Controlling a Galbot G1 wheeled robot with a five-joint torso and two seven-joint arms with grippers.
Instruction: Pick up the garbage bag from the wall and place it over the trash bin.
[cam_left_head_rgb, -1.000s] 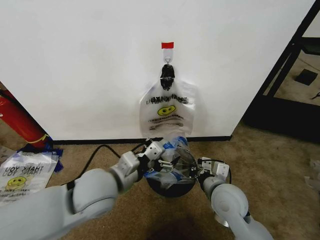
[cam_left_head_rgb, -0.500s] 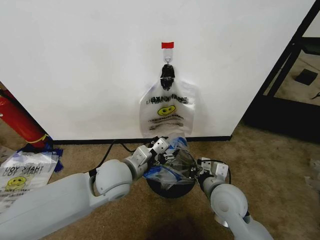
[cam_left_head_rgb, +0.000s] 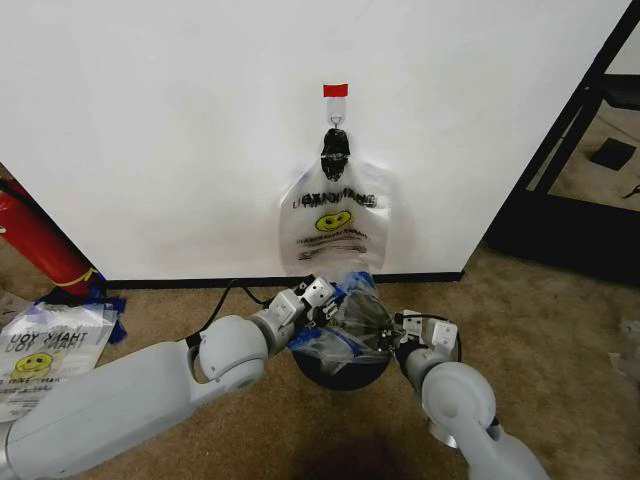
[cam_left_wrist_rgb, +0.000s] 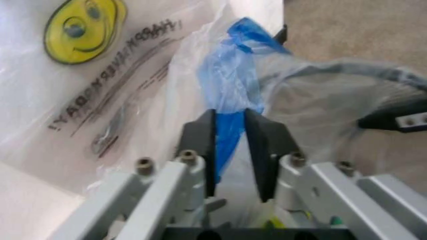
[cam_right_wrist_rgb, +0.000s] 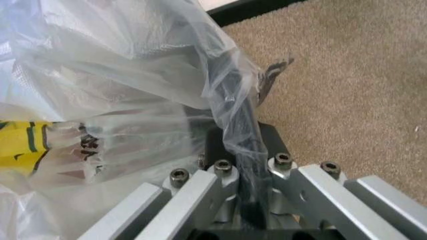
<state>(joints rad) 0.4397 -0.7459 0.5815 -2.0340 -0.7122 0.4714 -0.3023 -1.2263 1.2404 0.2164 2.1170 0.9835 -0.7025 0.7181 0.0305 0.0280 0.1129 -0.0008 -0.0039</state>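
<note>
now the right (cam_right_wrist_rgb: 243, 165) gripper has fingers pinched shut on the bag (cam_left_head_rgb: 350, 325), the left is still closing. you'd best spread the rim evenly and pull it down around the bin (cam_left_head_rgb: 340, 370).

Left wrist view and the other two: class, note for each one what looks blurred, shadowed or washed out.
Left wrist view: the left end effector looks fairly sharp, the smiley print softer. Right wrist view: the garbage bag washes pale toward the wall, the carpet sharper. Head view: evenly lit white wall, dark shadow on the floor under the trash bin.
</note>
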